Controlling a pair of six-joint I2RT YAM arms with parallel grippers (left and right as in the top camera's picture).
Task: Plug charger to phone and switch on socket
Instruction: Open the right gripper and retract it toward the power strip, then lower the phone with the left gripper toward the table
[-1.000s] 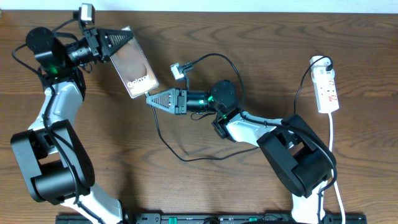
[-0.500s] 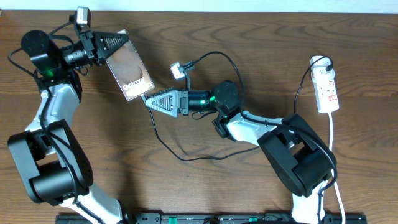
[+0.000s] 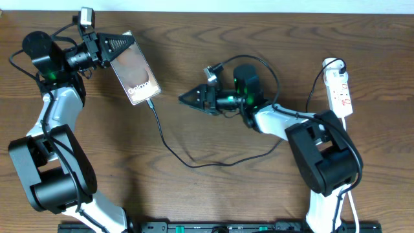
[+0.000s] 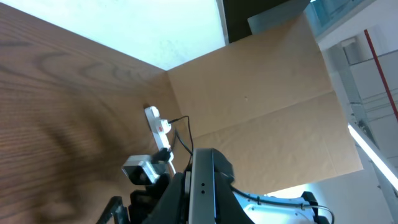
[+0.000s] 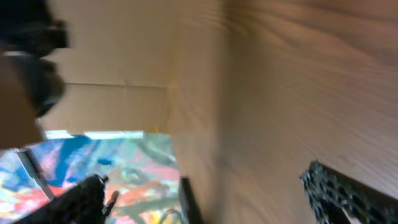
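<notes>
The charger (image 3: 191, 166) lies in a loose curve on the table (image 3: 213, 200), nearest the arm bases. It runs up and left to its plug tip (image 3: 151, 103), which meets the near end of the phone (image 3: 134, 74). To the right, mid-table, the right end effector (image 3: 184, 99) hangs empty with its fingers (image 5: 339, 190) spread wide, pointing left toward the phone but apart from it. The phone sits tilted at far left, with the left end effector (image 3: 126, 42) clamped on its far end. The socket (image 3: 340, 90) lies far right with its white cord (image 3: 345, 139).
</notes>
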